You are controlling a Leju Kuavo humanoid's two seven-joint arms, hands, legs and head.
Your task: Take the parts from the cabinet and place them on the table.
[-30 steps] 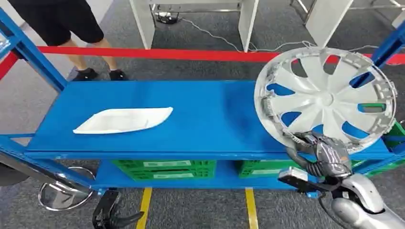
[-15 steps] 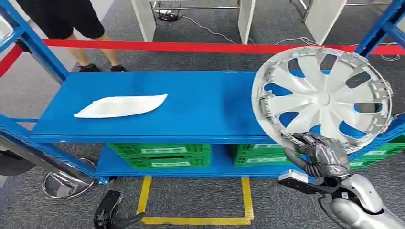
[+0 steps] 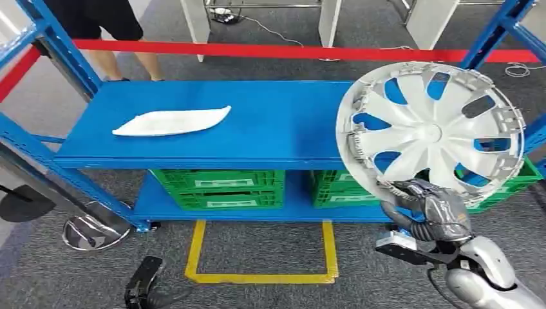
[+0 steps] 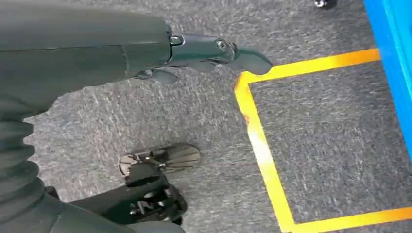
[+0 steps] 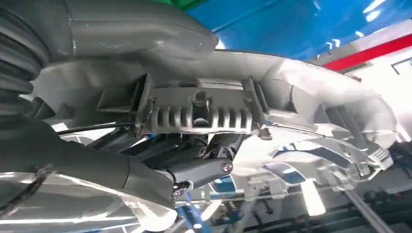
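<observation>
We see the right hand (image 3: 430, 209) at lower right of the head view, gripping the bottom rim of a silver hubcap (image 3: 433, 132) — held upright, in front of the blue shelf (image 3: 283, 125). A white part (image 3: 172, 121) lies on the shelf at upper left. The left hand (image 4: 204, 53) hangs over grey carpet (image 4: 330, 145), holding nothing, fingers out straight. 4 green crates (image 3: 219, 188) sit on the lower level.
</observation>
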